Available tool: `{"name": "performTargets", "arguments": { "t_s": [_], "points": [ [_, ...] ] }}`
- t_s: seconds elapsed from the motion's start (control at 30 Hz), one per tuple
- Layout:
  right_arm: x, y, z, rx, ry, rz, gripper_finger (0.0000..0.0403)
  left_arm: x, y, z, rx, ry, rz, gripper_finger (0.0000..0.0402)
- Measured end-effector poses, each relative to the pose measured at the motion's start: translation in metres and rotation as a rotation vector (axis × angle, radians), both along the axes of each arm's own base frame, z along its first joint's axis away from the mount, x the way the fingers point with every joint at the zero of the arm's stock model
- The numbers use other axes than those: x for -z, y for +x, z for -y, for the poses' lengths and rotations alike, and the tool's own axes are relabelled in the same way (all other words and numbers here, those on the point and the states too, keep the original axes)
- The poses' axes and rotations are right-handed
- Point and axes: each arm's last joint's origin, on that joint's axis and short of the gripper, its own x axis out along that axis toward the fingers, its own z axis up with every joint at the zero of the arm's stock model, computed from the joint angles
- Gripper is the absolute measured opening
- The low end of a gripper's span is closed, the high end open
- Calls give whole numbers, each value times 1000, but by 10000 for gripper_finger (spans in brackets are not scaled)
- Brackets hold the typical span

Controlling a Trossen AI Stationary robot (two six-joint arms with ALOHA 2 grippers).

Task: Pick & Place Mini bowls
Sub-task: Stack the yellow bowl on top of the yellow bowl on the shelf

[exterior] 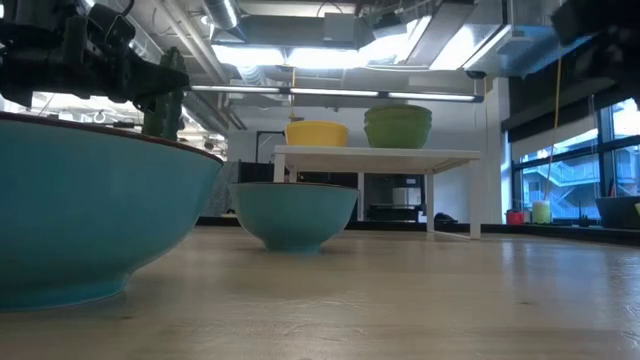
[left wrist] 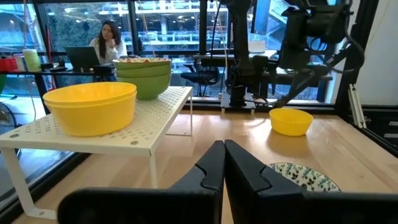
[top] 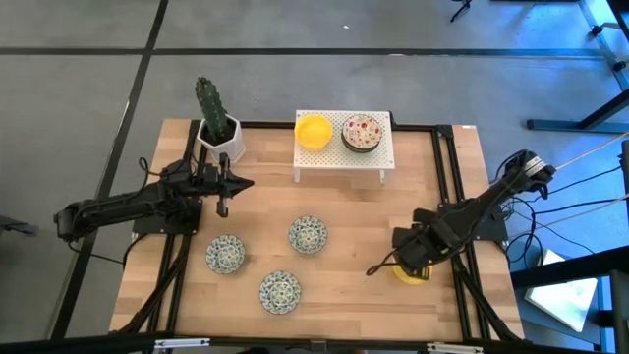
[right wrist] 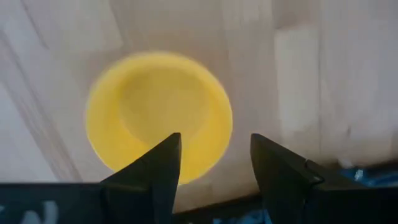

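The right claw (right wrist: 214, 165) hung open directly above a yellow mini bowl (right wrist: 159, 117) at the tabletop's (top: 344, 285) near right edge. The left claw (left wrist: 222, 163), closed and empty, waited far left beside the cactus pot (top: 220, 138). An off-centre descent could tip the bowl or push it off the edge.

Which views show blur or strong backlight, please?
Right wrist view: the yellow bowl under the open right gripper looks soft-edged. Low view: bright ceiling lights behind, the nearest teal bowl looms large. High view: evenly lit.
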Motion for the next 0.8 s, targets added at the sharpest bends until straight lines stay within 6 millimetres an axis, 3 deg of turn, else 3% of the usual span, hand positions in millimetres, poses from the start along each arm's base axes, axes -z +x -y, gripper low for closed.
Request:
{"name": "performTargets", "arguments": {
  "t_s": [0.17,0.4,0.8],
  "points": [
    [22,-2,-7,-56,39,26,193,0,0,0,0,16,-2,3],
    [45,-10,-1,-36,13,-12,193,0,0,0,-3,26,-3,6],
    [60,-15,3,-26,1,-28,193,0,0,0,-4,26,-3,3]
  ]
}}
